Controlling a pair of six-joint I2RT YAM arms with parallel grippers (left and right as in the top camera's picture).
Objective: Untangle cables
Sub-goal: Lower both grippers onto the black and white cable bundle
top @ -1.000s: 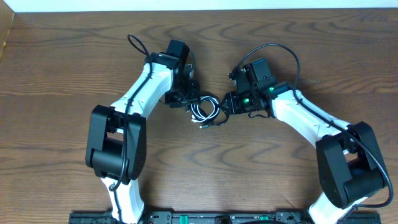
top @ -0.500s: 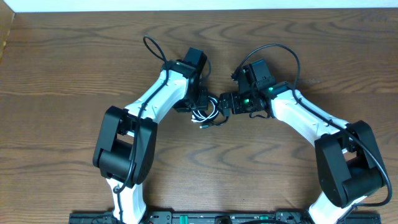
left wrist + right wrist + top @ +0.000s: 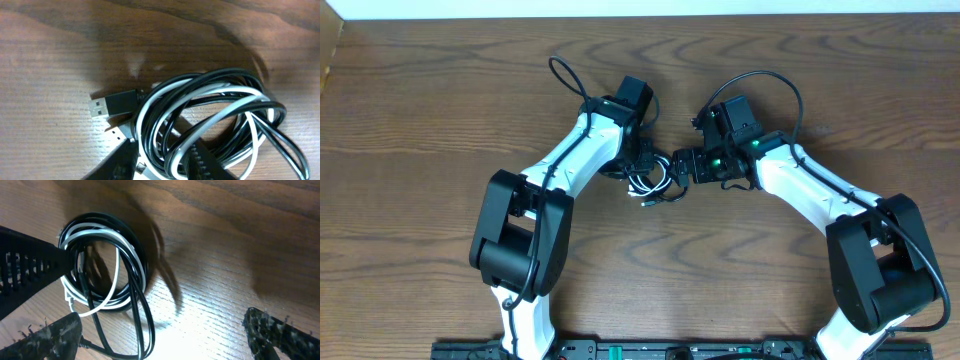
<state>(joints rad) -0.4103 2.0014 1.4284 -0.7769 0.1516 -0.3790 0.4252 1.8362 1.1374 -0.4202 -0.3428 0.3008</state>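
Swung in since a second ago, the left fingers [image 3: 120,162] narrowly straddle the cables [image 3: 200,95] — gripping or not, I cannot tell; right fingers [image 3: 280,332] gape wide. Coiled on the counter [image 3: 440,110] between them, light, limp — grasp near a plug [image 3: 112,104].

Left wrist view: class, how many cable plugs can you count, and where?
2. A black USB plug lies left of the cable coil; a smaller plug sits just below it. Others may be hidden under the coil.
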